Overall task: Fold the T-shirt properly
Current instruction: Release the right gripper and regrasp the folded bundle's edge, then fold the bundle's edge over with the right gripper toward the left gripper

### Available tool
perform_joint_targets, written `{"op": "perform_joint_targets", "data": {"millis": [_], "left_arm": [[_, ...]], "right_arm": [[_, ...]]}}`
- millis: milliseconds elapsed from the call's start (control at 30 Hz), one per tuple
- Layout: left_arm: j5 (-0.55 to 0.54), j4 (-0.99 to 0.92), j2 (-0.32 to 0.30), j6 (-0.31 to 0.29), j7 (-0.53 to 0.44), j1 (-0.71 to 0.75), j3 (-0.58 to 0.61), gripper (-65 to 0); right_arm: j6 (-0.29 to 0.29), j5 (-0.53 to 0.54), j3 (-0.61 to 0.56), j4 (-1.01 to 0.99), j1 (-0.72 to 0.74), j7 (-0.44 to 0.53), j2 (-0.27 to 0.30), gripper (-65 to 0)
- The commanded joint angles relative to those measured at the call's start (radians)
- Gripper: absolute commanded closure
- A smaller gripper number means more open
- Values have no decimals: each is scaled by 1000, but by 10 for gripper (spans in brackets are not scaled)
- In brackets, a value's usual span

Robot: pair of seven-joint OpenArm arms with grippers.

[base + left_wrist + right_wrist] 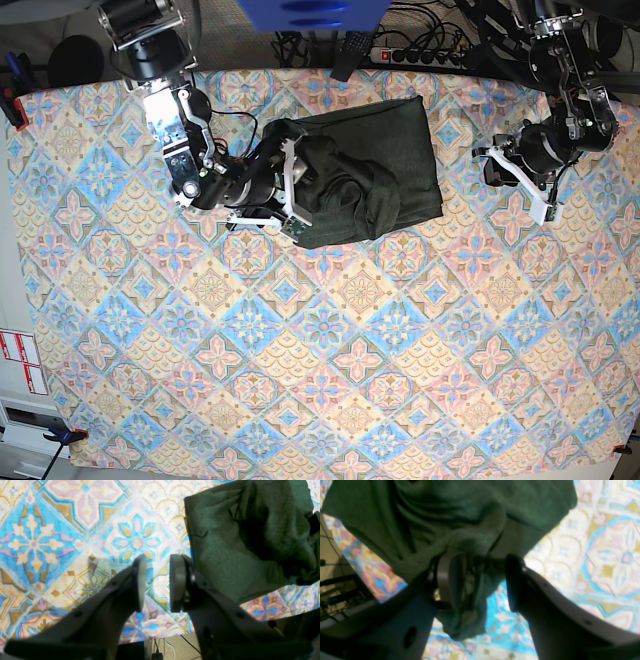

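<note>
The T-shirt (385, 160), dark olive-green and wrinkled, lies as a folded bundle on the far middle of the patterned tablecloth (320, 340). My right gripper (293, 190) is at the bundle's left edge. In the right wrist view its jaws stand wide apart, so the gripper (483, 580) is open, with a fold of the T-shirt (445, 512) draped over one finger (451, 577) and hanging between them. My left gripper (497, 172) hovers over bare cloth to the right of the shirt. In the left wrist view the gripper (156, 582) is open and empty, beside the T-shirt (237, 542).
A power strip (430, 55) and cables lie beyond the table's far edge. A blue object (310, 12) sits at the top of the base view. Red clamps (12, 105) grip the left edge. The patterned cloth covers the whole tabletop.
</note>
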Motion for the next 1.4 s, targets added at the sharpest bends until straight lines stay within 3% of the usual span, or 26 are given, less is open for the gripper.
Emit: {"op": "perform_joint_targets", "data": {"millis": [0,167,233,300,533,1067,1200,1367], "left_arm": [[-8,18,-11,-5,-10,-4,-4,-146],[-8,18,-11,-5,-10,-4,-4,-146],[-8,18,-11,-5,-10,-4,-4,-146],[-8,18,-11,-5,-10,-4,-4,-146],[-8,18,-13,-5,-10,-4,-4,-146],[-7,17,-14,-5,-10,-12,-4,-146],[-1,17,-16,-5,-10,-25,-4,-146],[-1,17,-14,-5,-10,-25,-4,-146]], "right_arm": [[4,13,1,16,16,10,1,-279],[6,13,-70,16,39,15,-1,-108],[58,15,-108,19,47,16,-1,-53],[103,15,-127,28,47,18,-1,-48],[103,10,-213,134,44,18,-30,-48],[103,9,-443,72,180,9,-34,-61],[103,7,-418,100,182,18,-31,-79],[103,7,-260,147,180,21,-31,-76]]}}
